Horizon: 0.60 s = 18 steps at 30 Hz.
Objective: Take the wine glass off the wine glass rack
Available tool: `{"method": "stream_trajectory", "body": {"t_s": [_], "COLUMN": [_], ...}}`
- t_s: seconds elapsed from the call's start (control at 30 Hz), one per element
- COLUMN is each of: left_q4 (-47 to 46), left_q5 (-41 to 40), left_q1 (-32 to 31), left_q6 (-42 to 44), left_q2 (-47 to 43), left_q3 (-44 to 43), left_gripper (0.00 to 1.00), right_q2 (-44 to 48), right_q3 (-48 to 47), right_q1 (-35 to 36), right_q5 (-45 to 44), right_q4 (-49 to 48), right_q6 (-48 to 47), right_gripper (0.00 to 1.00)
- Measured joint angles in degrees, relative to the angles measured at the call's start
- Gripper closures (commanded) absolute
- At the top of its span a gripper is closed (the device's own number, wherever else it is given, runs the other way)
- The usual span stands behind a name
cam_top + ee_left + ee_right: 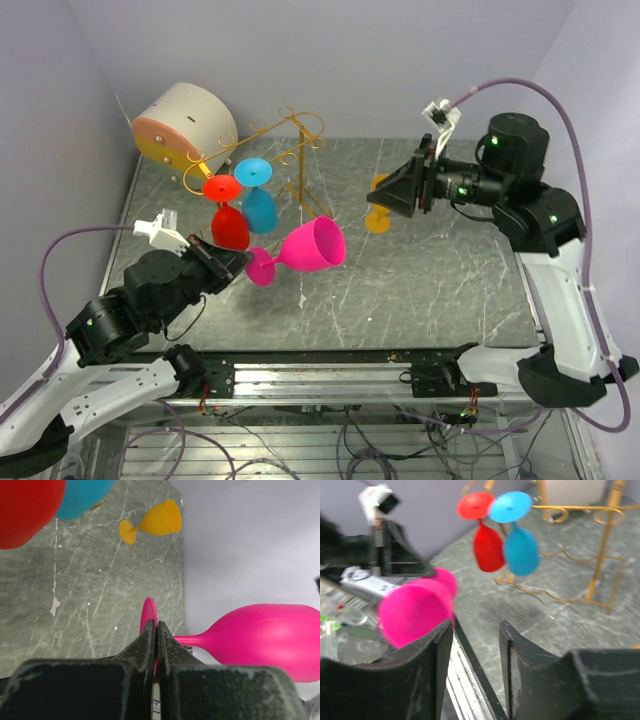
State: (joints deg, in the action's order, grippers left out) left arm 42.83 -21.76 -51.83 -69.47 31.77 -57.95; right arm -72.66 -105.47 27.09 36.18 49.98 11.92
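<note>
Left end effector [156,625] clamped tight on foot of pink wine glass [310,245], held sideways over worktop [450,260], off rails, just beside wine glass rack [603,545]. Right end effector [475,627] part open, empty. Glass looks light, smooth, likely slippery; stem safer hold.

Blurry pink wine glass [412,610]

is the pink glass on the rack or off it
Off: the pink glass lies sideways, foot pinched in the shut left end effector, clear of the rack rails where the red glass and blue glass hang.
</note>
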Motion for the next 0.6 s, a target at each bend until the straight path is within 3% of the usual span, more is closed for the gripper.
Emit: {"method": "stream_trajectory", "body": {"t_s": [0.2, 0.6], "left_q4": [-2.6, -6.6], "left_q5": [0.8, 2.5], "left_q1": [0.0, 0.0], "left_q6": [1.8, 3.1], "left_q2": [4.8, 8.1], "left_q3": [-1.0, -2.7], "left_gripper": [0.93, 0.93], "right_q2": [3.6, -1.4], "right_q3": [2.4, 4.0], "right_q1": [0.5, 5.4], "right_q5": [7.4, 4.9], "right_q4": [-1.8, 0.4], "right_q6": [0.1, -0.8], "right_gripper": [0.55, 0.56]}}
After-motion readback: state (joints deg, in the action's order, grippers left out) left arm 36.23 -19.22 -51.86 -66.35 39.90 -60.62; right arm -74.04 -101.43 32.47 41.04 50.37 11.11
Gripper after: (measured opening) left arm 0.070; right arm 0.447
